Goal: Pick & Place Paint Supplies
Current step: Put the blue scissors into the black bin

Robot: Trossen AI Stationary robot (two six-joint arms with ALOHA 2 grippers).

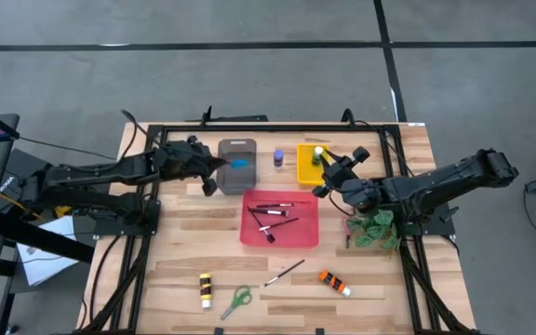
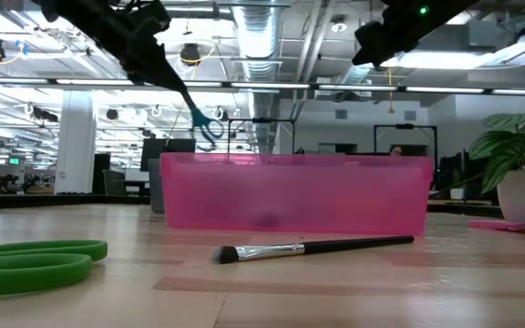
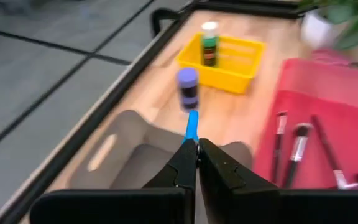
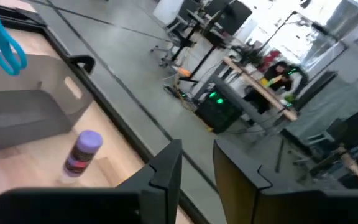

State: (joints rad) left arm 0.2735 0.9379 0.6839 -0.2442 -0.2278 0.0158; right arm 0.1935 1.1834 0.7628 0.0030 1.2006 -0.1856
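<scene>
While the blue-handled scissors (image 1: 240, 165) are pinched in the clenched left gripper (image 1: 220, 165) above the grey tray (image 1: 238, 149), the parted, empty right gripper (image 1: 327, 174) is held at the yellow tray's (image 1: 305, 167) edge.

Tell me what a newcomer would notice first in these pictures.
Probably the left gripper holding blue-handled scissors above the grey tray at the table's back. Next, the red tray at the centre, with several paintbrushes lying in it. The right gripper hovers over the yellow tray, which holds a green paint bottle.
</scene>
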